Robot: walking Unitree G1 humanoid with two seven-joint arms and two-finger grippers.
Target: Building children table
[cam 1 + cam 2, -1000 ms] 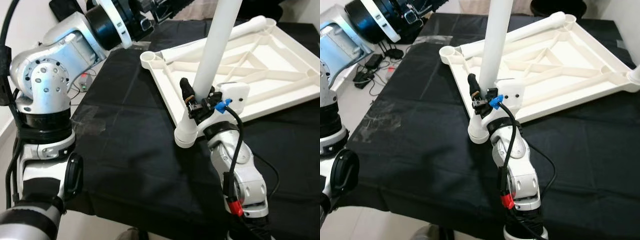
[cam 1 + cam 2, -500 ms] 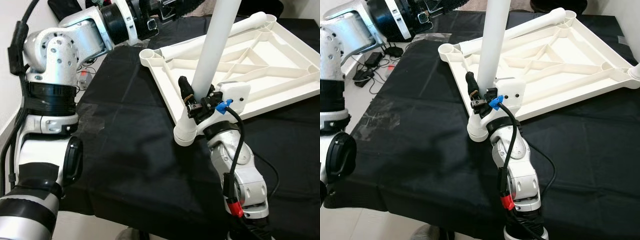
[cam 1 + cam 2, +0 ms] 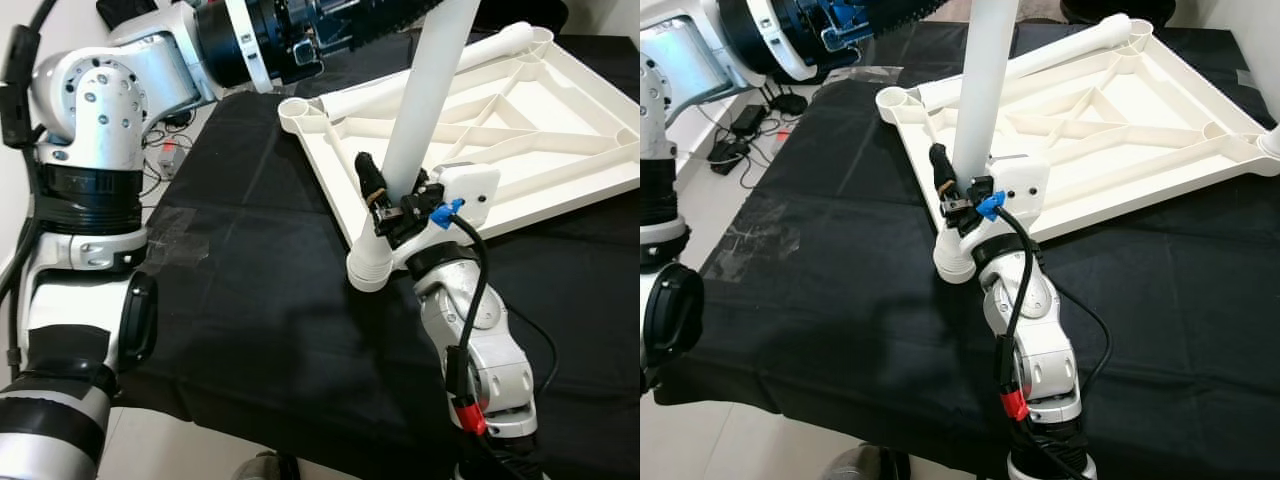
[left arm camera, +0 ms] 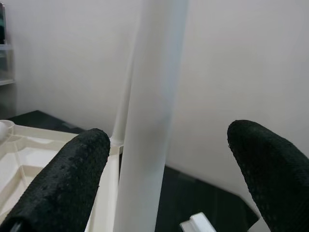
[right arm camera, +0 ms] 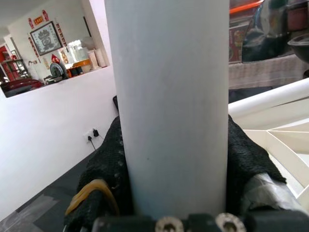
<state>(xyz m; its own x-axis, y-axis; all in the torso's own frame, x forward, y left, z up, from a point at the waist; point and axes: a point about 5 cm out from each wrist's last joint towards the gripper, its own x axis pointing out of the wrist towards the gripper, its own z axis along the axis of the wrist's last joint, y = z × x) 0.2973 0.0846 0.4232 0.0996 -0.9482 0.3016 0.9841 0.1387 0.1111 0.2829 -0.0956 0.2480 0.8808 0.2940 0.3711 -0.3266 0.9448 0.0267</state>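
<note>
A white tabletop point(image 3: 560, 120) lies upside down on a black cloth. A white table leg point(image 3: 425, 110) stands tilted in its near-left corner socket point(image 3: 365, 270). My right gripper point(image 3: 395, 205) is shut on the leg low down; in the right wrist view the leg point(image 5: 169, 96) sits between black fingers point(image 5: 108, 164). My left arm reaches across the top toward the leg's upper part. In the left wrist view the left gripper point(image 4: 166, 137) is open, with the leg point(image 4: 149, 121) between its fingers and no contact.
The far-left corner socket point(image 3: 297, 117) is bare. A white tube point(image 3: 480, 60) lies along the far rim. Black cloth point(image 3: 260, 300) covers the table to its front edge. Cables point(image 3: 740, 130) lie on the floor at left. A tape patch point(image 3: 175, 240) is on the cloth.
My left arm has swung its forearm to the right, bringing its gripper up around the leg's upper part. The right gripper and the leg have stayed put.
</note>
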